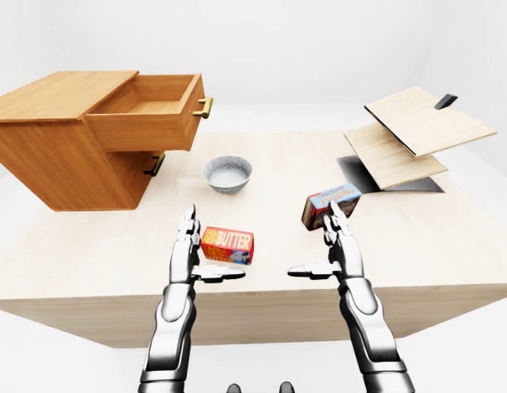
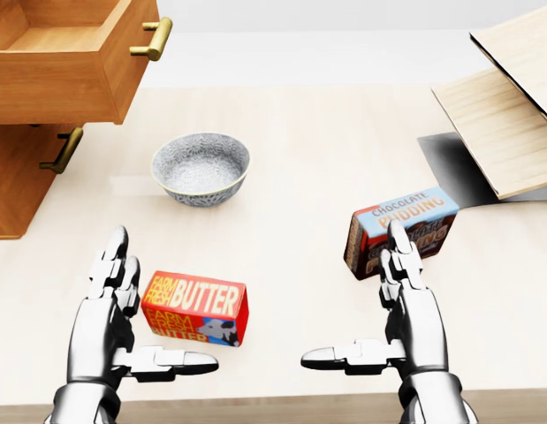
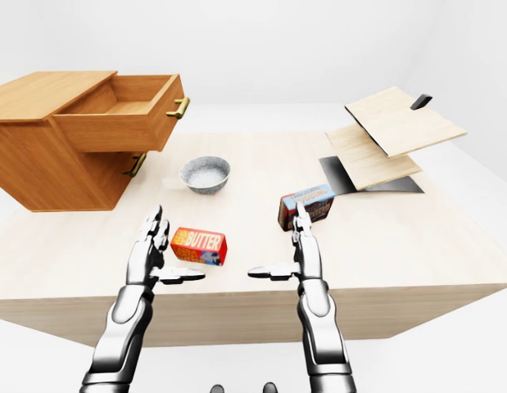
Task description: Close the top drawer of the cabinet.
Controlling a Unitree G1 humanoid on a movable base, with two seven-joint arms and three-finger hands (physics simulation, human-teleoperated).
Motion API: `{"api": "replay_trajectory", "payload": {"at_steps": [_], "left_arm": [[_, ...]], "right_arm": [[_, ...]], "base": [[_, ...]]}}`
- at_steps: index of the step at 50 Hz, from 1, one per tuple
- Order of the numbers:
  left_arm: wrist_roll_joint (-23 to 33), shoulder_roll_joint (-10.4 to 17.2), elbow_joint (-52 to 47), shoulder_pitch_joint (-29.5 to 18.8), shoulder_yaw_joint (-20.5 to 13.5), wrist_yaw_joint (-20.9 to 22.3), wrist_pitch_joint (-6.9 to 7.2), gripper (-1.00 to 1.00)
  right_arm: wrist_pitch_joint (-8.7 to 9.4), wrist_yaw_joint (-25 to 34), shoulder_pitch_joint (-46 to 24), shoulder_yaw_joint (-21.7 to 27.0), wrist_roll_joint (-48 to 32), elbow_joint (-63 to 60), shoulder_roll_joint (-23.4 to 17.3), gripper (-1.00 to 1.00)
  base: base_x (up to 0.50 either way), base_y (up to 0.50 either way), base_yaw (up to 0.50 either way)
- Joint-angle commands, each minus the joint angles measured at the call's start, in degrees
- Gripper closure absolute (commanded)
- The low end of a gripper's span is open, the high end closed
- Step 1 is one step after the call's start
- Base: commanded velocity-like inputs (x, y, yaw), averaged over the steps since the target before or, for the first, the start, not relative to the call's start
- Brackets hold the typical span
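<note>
At the worktop's far-left corner, the cabinet (image 1: 56, 139) has its top drawer (image 1: 151, 110) pulled well out. Both the left robot hand (image 2: 114, 309) and right robot hand (image 2: 401, 309) hover open, empty. The rigid wooden drawer front should likely slide under a flat push beside its brass handle (image 1: 204, 107).

- On my worktop (image 1: 450, 246), the cabinet (image 1: 65, 139) sits at the left-eye view's upper left, its top drawer (image 1: 147, 110) pulled out toward the right.
- The bowl (image 1: 227, 173) lies just right of the cabinet.
- Below the bowl lies the butter box (image 2: 195, 307), beside my left hand (image 2: 114, 309).
- The pudding box (image 2: 401, 230) lies right of it, just above my right hand (image 2: 401, 305).
- The boards (image 1: 417, 131) are at the upper right.
</note>
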State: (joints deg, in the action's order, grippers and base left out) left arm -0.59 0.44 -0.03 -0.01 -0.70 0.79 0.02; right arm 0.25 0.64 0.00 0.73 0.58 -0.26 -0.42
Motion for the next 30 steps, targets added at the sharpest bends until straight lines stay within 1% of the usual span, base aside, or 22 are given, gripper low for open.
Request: {"api": "replay_trajectory", "payload": {"at_steps": [1, 2, 3, 6, 7, 8, 10, 12, 13, 14, 16, 18, 20, 22, 27, 30], "left_arm": [[0.53, 0.58, 0.95, -0.74, -0.56, 1.17, -0.72, -1.0], [0.82, 0.38, 2.38, -0.91, -0.53, 0.84, -1.51, -1.0], [0.65, 0.35, 2.45, -0.79, -0.61, 0.9, -1.66, -1.0], [0.45, 0.43, 2.0, -0.61, -0.82, 0.89, -1.2, -1.0], [0.43, 0.43, 1.56, -0.49, -0.83, 0.87, -0.86, -1.0], [0.56, 0.45, 0.84, -0.3, -0.74, 0.84, -0.29, -1.0], [0.48, 0.54, 0.11, -0.44, -0.91, 0.88, 0.67, -1.0], [0.09, 0.75, -0.91, -1.02, -1.3, 1.0, 2.5, -1.0], [0.28, 0.93, -1.45, -1.39, -1.37, 1.01, 3.43, -1.0], [0.19, 1.14, -2.63, -2.06, -1.58, 1.13, 4.98, -1.0], [0.37, 1.65, -4.28, -3.77, -1.73, 1.73, 4.98, -1.0], [0.9, 2.05, -4.81, -6.08, -1.92, 1.98, 4.98, -1.0], [0.91, 2.71, -7.57, -9.79, -2.49, 2.07, 4.98, -1.0], [1.27, 3.0, -8.99, -11.5, -2.63, 2.23, 4.98, -1.0], [0.71, 3.26, -12.54, -13.93, -2.97, 2.39, 4.98, -1.0], [0.73, 3.09, -14.47, -13.44, -2.66, 2.48, 4.98, -1.0]], "right_arm": [[-0.74, 0.03, 0.35, 0.69, -2.2, 0.3, -1.01, -1.0], [-1.65, 0.39, 0.57, 0.41, -2.59, 1.12, -0.88, -1.0], [-1.07, 0.54, 0.6, 0.48, -2.4, 1.0, -0.7, -1.0], [-0.21, 0.68, 0.66, 0.48, -2.38, -0.12, -0.54, -1.0], [0.31, 0.7, 0.64, 0.28, -2.44, -0.52, -0.4, -1.0], [1.19, 0.7, 0.3, -0.3, -3.11, -0.79, -0.33, -1.0], [2.2, -0.14, -0.47, -0.43, -3.92, -1.05, -0.17, -1.0], [4.24, -0.36, -1.53, -0.6, -4.88, -1.93, -0.35, -1.0], [4.75, -0.16, -1.84, -0.55, -4.8, -3.06, -0.37, -1.0], [4.75, 0.07, -2.48, -0.41, -4.58, -4.89, -0.4, -1.0], [4.75, 0.04, -4.36, 0.02, -3.5, -7.37, -0.16, -1.0], [4.75, 0.15, -6.03, -0.78, -4.94, -8.57, -0.71, -1.0], [4.75, -0.12, -10.7, 0.56, -3.37, -11.94, -0.54, -1.0], [4.75, -0.34, -12.86, 1.04, -2.86, -13.0, -1.07, -1.0], [4.75, -0.75, -16.27, 1.8, -0.92, -15.21, -1.82, -1.0], [4.75, -0.54, -15.83, 1.48, -0.23, -16.93, -1.86, -1.0]], "base": [[0.0, 0.0, 0.0], [0.0, 0.0, 0.0], [0.0, 0.0, 0.0], [0.0, 0.0, 0.0], [0.0, 0.0, 0.0], [0.0, 0.0, 0.0], [0.0, 0.0, 0.0], [0.0, 0.0, 0.0], [0.0, 0.0, 0.0], [0.0, 0.0, 0.0], [0.0, 0.0, 0.0], [0.0, 0.0, 0.0], [0.0, 0.0, 0.0], [0.0, 0.0, 0.0], [0.0, 0.0, 0.0], [0.0, 0.0, 0.0]]}}
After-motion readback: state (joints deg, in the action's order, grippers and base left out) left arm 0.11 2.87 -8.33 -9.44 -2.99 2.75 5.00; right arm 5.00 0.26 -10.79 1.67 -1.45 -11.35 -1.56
